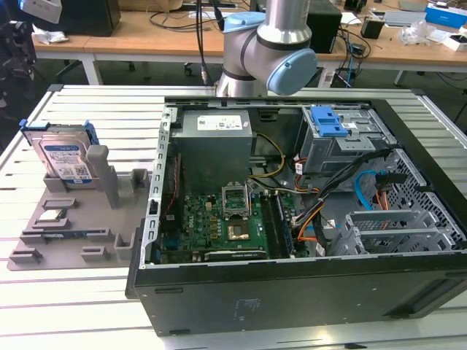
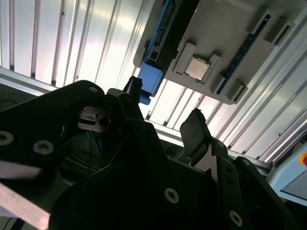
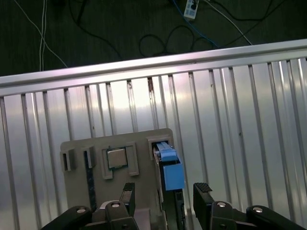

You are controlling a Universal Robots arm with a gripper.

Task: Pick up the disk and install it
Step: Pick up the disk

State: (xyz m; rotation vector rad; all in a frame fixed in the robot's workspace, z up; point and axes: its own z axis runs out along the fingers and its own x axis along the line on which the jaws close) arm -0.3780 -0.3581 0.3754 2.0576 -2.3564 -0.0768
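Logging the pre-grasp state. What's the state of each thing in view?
End effector: open, empty, above the disk.
Disk: standing on edge in the grey holder, not yet picked up.
Chip: lying flat in a recess of the holder.
Computer case: on its side, side panel off, inside exposed.

You are working over a ribbed aluminium table (image 1: 87, 313), its slats catching bright glare in both wrist views. Behind it in the exterior view stand wooden desks (image 1: 146, 33) strewn with black cables (image 1: 175, 18). Past the table's edge, the first wrist view shows dark floor (image 3: 96, 33) crossed by loose wires (image 3: 44, 33).
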